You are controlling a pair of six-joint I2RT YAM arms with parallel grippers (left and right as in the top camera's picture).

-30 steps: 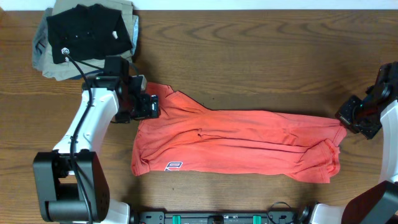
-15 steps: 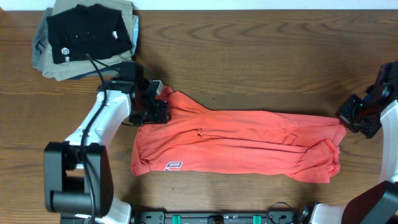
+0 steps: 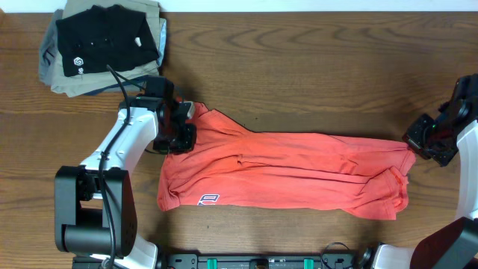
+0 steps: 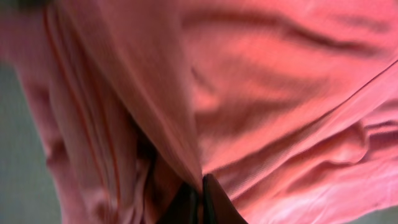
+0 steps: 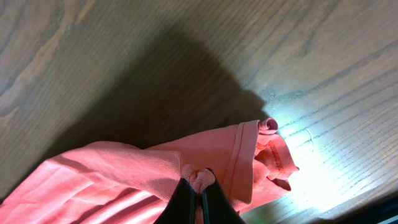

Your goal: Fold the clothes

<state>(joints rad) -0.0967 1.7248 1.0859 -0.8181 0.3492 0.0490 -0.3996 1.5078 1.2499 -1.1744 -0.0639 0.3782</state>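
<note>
If judged rightly, grasping stage: left and right jaws clamped on shirt (image 3: 299, 168) ends. Next: lift together, fold over evenly.

Your overhead view is evenly lit and sharp. Left wrist: the T-shirt (image 4: 261, 93) fills it, soft and blurred. Right wrist: glare on the surface (image 5: 311, 137), with a broad shadow beside it.

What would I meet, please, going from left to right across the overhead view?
The pile of folded garments → left claw, pinching the shirt's corner → coral-red T-shirt → right claw, pinching its far end.
</note>
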